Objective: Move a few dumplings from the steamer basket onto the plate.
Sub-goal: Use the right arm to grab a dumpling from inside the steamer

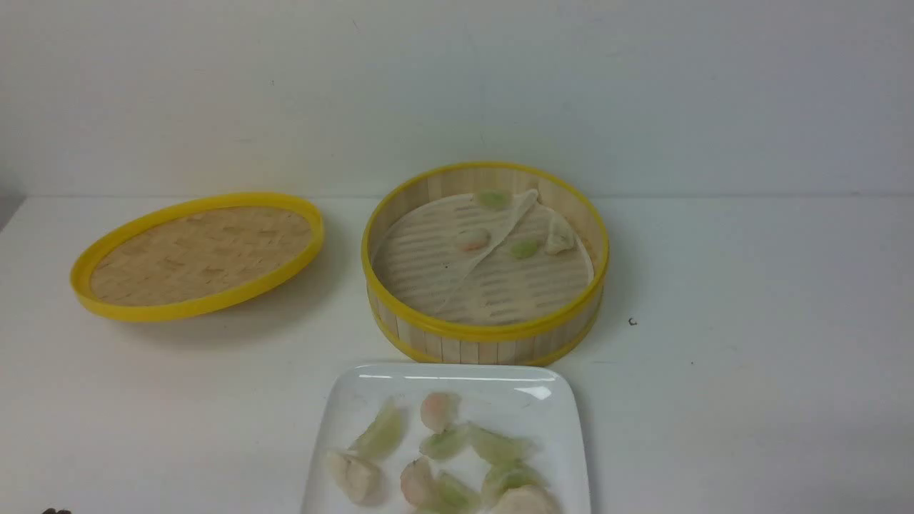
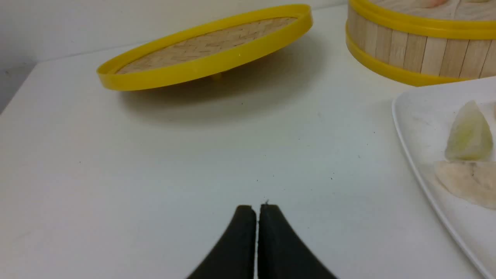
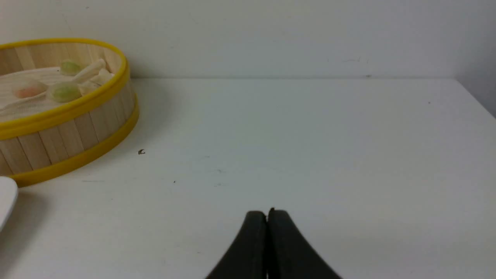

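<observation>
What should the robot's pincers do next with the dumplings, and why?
Probably go on: I'd open the right one for another, since the job doesn't look done. The plate already holds many dumplings, but four still lie in the steamer basket. The left pincer and the right pincer are both shut and empty, low over the table.

Left gripper [image 2: 257,211]: tips pressed together above table [image 2: 155,174]
Lid [image 2: 209,46]: tilted, on table
Plate [image 2: 418,128]: many dumplings [image 2: 469,133], green and whitish
Basket [image 2: 418,50]: just beyond plate
</observation>
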You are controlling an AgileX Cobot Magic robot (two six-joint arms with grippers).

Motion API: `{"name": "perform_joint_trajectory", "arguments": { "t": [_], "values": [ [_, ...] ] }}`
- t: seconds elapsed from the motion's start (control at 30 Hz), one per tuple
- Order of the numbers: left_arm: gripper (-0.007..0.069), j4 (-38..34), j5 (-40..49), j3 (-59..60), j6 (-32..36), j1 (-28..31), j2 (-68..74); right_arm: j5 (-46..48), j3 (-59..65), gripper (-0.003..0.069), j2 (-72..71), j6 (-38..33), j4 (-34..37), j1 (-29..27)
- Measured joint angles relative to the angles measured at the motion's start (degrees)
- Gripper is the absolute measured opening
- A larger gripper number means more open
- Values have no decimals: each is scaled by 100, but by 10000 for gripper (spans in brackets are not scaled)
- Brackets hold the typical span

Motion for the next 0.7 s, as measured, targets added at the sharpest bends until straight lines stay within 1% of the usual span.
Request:
{"name": "perform_joint_trajectory", "arguments": {
  "t": [0.4, 0.5, 0.7],
  "values": [
    [-6, 0, 0, 0, 0, 0, 0, 0, 0, -15, 0, 0, 0, 0],
    [-6, 0, 0, 0, 0, 0, 0, 0, 0, -15, 0, 145, 0, 0],
    [-6, 9, 0, 0, 0, 0, 0, 0, 0, -15, 0, 195, 0, 0]
  ]
}}
